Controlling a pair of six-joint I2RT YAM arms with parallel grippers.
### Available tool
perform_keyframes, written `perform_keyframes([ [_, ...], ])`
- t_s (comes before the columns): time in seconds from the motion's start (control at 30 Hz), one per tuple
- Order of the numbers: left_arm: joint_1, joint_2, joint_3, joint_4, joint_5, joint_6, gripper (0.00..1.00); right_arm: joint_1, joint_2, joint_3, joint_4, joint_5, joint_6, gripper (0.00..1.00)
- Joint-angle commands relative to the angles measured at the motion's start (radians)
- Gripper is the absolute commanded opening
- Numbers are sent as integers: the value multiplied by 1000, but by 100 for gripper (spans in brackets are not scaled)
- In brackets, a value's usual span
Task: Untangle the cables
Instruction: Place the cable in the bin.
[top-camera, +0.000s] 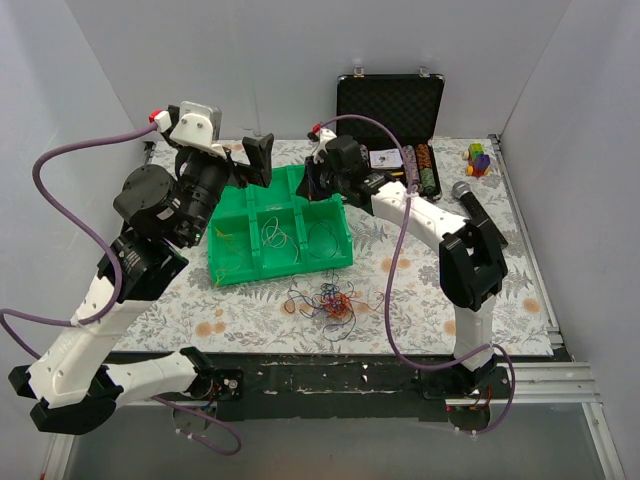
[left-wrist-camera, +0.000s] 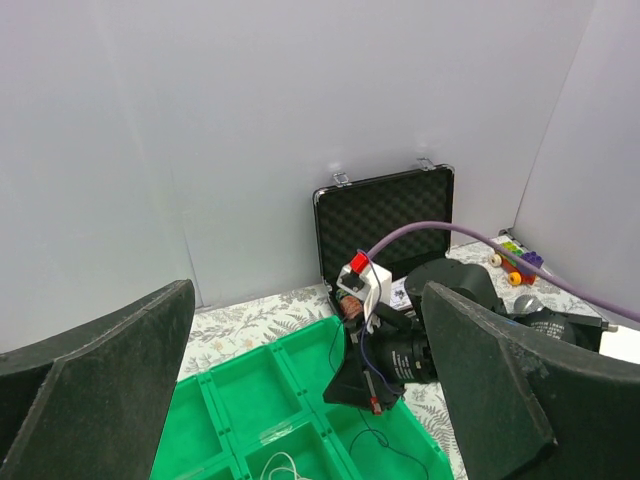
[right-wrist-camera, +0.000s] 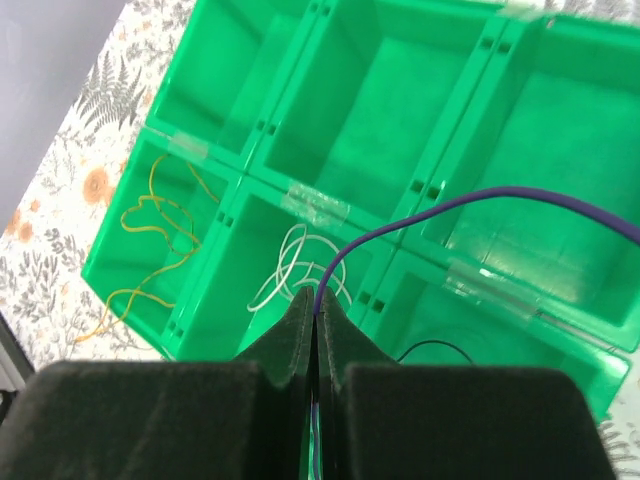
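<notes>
A loose tangle of cables (top-camera: 330, 302), red, orange, blue and black, lies on the table (top-camera: 450, 300) just in front of the green tray (top-camera: 283, 268); its single strands are too fine to tell apart. Inside the tray's near row, a yellow cable (right-wrist-camera: 150, 225) lies in the left compartment, a white cable (right-wrist-camera: 290, 265) in the middle and a black cable (right-wrist-camera: 435, 345) in the right.

The right gripper (right-wrist-camera: 315, 320) hangs over the tray with its fingers pressed together, pinching a blue-violet cable (right-wrist-camera: 450, 205). This cable arcs above the tray, and its far end is cut off at the frame edge.

The left gripper (left-wrist-camera: 308, 330) is spread wide over the tray's far left side, holding and touching nothing.

Behind the tray an open black case (top-camera: 390, 100) stands. The white card (top-camera: 385, 157) at its foot carries print too small to read.
</notes>
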Motion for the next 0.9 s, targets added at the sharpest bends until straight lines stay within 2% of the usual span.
perform_keyframes([
  [0.0, 7, -16, -8, 18, 5, 12, 98, -2, -9, -87, 81, -65, 126, 1],
  [0.17, 7, -25, -29, 24, 6, 14, 98, -3, -52, -210, 120, -55, 166, 1],
  [0.33, 7, -30, -31, 24, 6, 9, 98, -17, -14, -161, 88, -101, 191, 1],
  [0.5, 13, -38, -37, 21, 6, 9, 98, -32, -11, -112, 57, -125, 215, 23],
  [0.67, 15, -39, -41, 24, 11, 8, 98, -37, -16, -83, -13, -132, 232, 50],
  [0.87, 15, -39, -41, 24, 13, 8, 98, -25, -31, -19, -180, 3, 130, 68],
])
